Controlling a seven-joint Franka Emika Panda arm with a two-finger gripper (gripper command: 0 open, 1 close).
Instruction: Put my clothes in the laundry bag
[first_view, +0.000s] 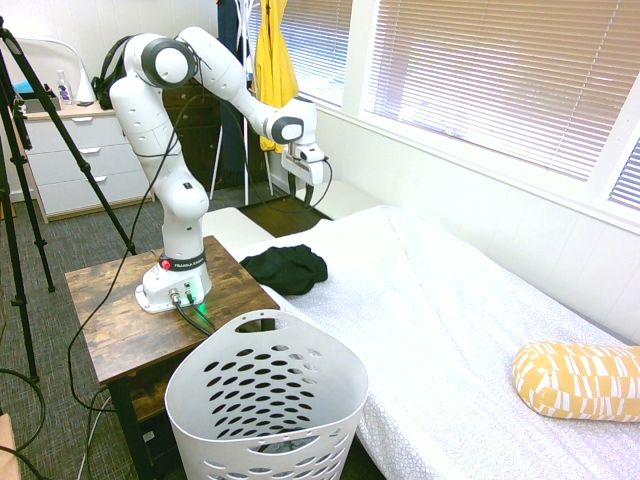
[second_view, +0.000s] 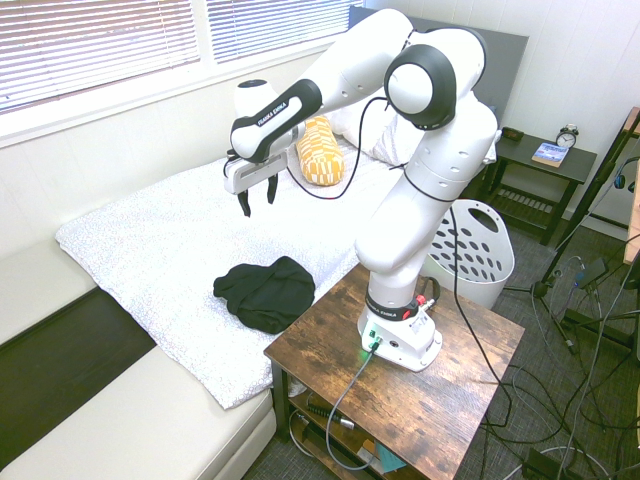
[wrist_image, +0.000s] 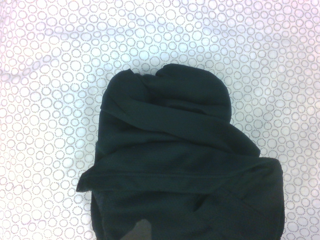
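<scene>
First exterior view: laundry basket (first_view: 265, 400) nearest me at 6 o'clock, black garment (first_view: 286, 268) bunched on the bed (first_view: 450, 330) edge behind it, gripper (first_view: 312, 172) hanging above, fingers spread, empty. I'm on approach; next needs a straight descent, then pinch.

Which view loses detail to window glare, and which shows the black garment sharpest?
First exterior view: the blinds blow out bright, washing the bedspread pale. Wrist view: the black garment is sharp, its folds clear. Second exterior view: evenly lit.
</scene>
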